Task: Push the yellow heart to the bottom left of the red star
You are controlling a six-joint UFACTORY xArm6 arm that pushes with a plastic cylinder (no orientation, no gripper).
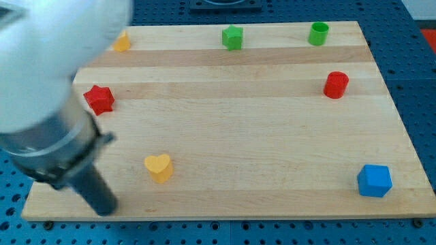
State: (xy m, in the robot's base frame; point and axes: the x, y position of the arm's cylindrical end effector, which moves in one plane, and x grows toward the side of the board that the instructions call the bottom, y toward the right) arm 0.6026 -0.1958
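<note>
The yellow heart (159, 167) lies near the board's bottom left. The red star (99, 99) sits at the left edge, above and to the left of the heart. My tip (107, 208) is at the lower end of the dark rod, down and to the left of the heart, about a block's width or two away from it and not touching it. The arm's white and grey body fills the view's left and covers part of the board there.
A green star (232, 37) and a green cylinder (317, 33) stand along the top edge. A yellow-orange block (122, 43) is half hidden behind the arm at the top left. A red cylinder (335, 85) is at the right, a blue block (374, 180) at the bottom right.
</note>
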